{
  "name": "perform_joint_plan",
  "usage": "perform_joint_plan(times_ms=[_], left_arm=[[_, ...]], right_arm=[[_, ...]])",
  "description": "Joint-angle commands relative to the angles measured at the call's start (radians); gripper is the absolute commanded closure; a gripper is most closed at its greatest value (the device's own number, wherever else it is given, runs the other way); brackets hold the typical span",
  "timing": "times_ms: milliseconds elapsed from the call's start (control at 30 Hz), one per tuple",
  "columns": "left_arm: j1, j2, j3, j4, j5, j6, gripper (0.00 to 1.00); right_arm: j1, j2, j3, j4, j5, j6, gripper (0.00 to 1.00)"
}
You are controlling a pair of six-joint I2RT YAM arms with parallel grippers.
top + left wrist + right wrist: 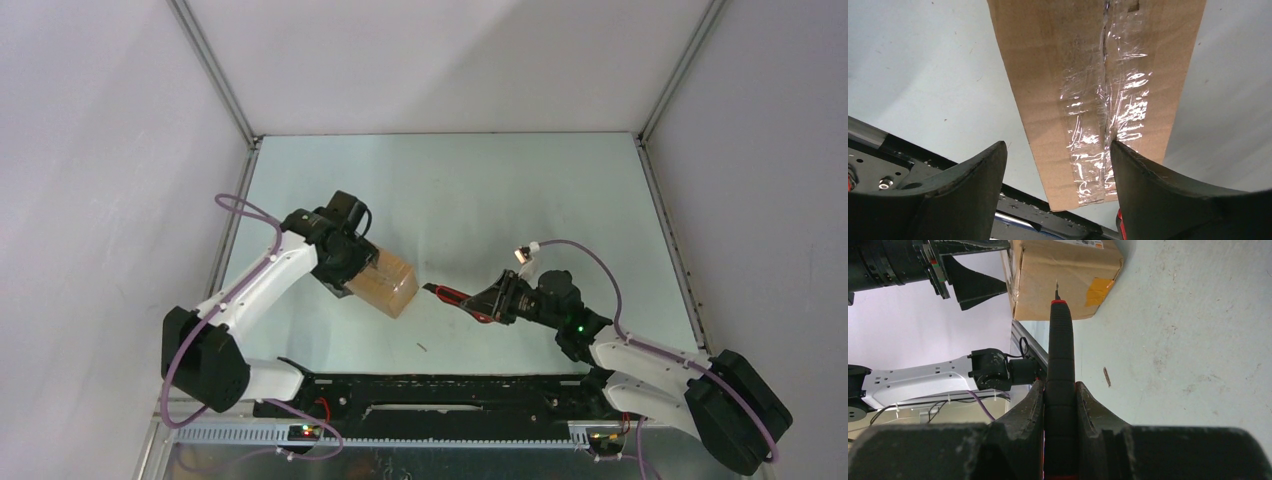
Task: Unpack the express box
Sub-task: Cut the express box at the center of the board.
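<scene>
- Small brown cardboard express box (388,284), sealed with clear tape, sits left of centre on the pale table surface (450,190), directly in front of the left arm's wrist. It is skewed to the table edges.
- Left gripper (352,272): jaws spread wide. In the left wrist view the left-hand finger (970,187) stands clear of the box edge with table showing between them. The other finger (1158,192) overlaps the taped seam (1105,100). No pinch on the carton is visible, and I cannot tell whether that finger presses on it.
- The right wrist view shows the same two black fingers at the box's left side, one tip at its edge.
- Box details in the right wrist view: a white printed label (1083,243) on the side facing the knife and an orange-yellow patch (1098,291) at a lower corner.
- Right gripper (1060,389): clamped narrow on the handle of the red-and-black utility knife (1060,340), which is held lengthwise and points at the box.
- Short blade tip (1056,287) is aimed at the facing side of the carton. In the top view the tip is just beside the box's right edge, and I cannot tell whether it touches.
- A small dark sliver (422,347) lies on the table near the arm bases, apart from both box and knife.
</scene>
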Motion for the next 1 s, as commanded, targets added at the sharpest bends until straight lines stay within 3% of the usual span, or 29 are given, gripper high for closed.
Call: perform_joint_plan(times_ms=[0,200,633,833,967], left_arm=[[0.002,-0.028,0.029,-0.065,-0.062,-0.021,0.17],[0.002,-0.023,0.001,-0.035,-0.02,-0.027,0.08],[-0.012,0.001,-0.047,-0.008,0.03,-0.041,0.35],[-0.028,0.028,-0.06,0.009,0.048,-0.038,0.38],[-0.033,0.033,-0.043,-0.027,0.043,-0.026,0.33]], right_arm=[[0.017,0.009,0.03,0.062,0.021,-0.016,1.0],[0.032,0.019,0.041,0.085,0.026,-0.011,1.0],[0.036,0.02,0.057,0.119,0.026,-0.01,1.0],[0.035,0.014,0.062,0.12,0.024,-0.019,1.0],[0.037,0.026,0.066,0.141,0.015,-0.019,1.0]])
